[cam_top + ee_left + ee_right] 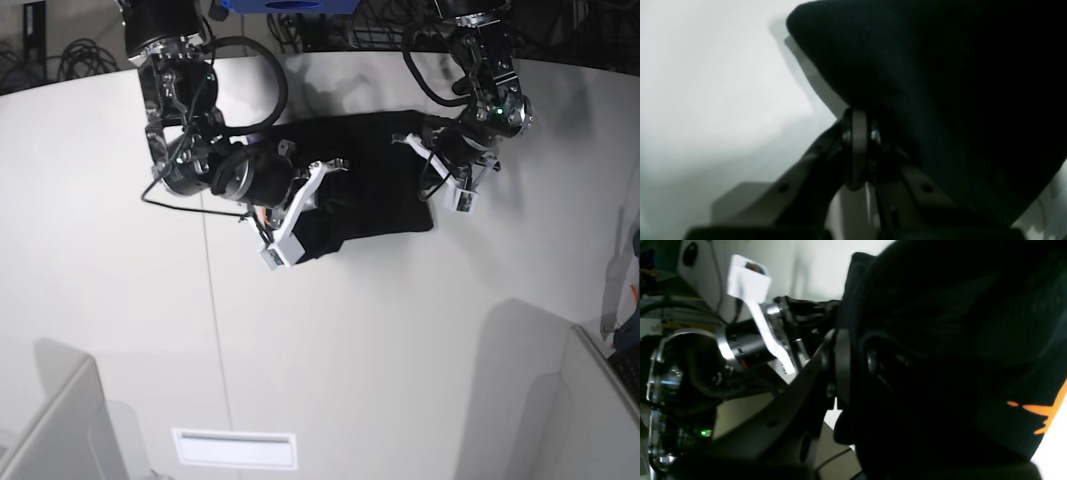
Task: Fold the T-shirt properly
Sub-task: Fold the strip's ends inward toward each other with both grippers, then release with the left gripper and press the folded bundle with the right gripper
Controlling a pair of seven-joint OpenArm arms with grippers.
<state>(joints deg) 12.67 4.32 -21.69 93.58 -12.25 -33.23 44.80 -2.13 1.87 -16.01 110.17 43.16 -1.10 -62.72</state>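
- Left wrist view: left gripper [860, 133] nearest the lens, fingers pressed together on a fold of black cloth. T-shirt [940, 83] fills the right half, lifted edge hanging from the pinch, rounded fold at top. White table [706, 83] behind, blurred, nothing else readable.
- Right wrist view: right gripper [848, 365] closed on a thick bunch of the T-shirt [940, 340]; cloth wraps the far finger, so only the near finger shows clearly. Orange print [1040, 411] visible low right. Other arm's wrist with white camera mount [750, 283] behind, plus cables and a pale wall.
- Base view: T-shirt [375, 180] on the far part of the table [330, 350], already a compact dark block, not spread flat; sleeves not distinguishable. Left gripper [443, 158] at its right edge, right gripper [318, 190] at its left side, each with cloth in the pinch.
- Progress, judged: mid-fold, at least one fold likely done, both sides raised for another. Remaining: lay it over, release, square up edges. Exact fold count not readable.
- Surface: smooth white curved table with a seam line; white slot plate [235, 448] near the front edge.
- Room: grey partition panels [560, 400] at both lower corners, dark cabling along the back.
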